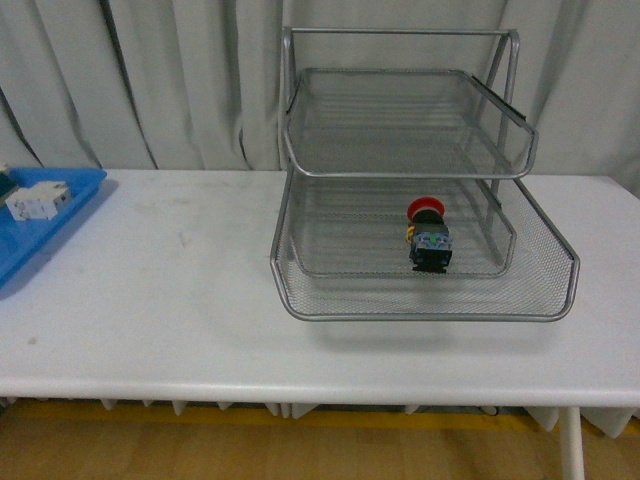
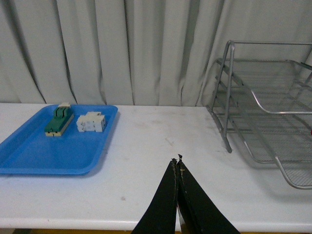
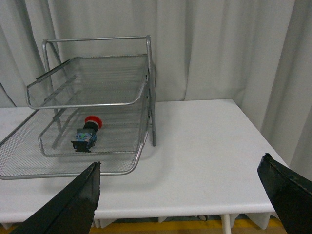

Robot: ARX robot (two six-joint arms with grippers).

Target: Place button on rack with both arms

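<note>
One button (image 1: 428, 236) (red-capped) in rack (image 1: 420, 318)

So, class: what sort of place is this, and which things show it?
Probably a robotics test bench, not a home: white table, plain curtain backdrop, and a wire rack holding a red-capped button.

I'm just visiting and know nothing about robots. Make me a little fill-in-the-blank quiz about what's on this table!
1. The button lying inside the rack has a round ___ cap.
2. The blue tray holds ___ small parts.
3. The left pincer is ___, its fingers touching.
4. The right pincer is ___, its fingers wide apart.

Missing words: red; two; shut; open.
</note>
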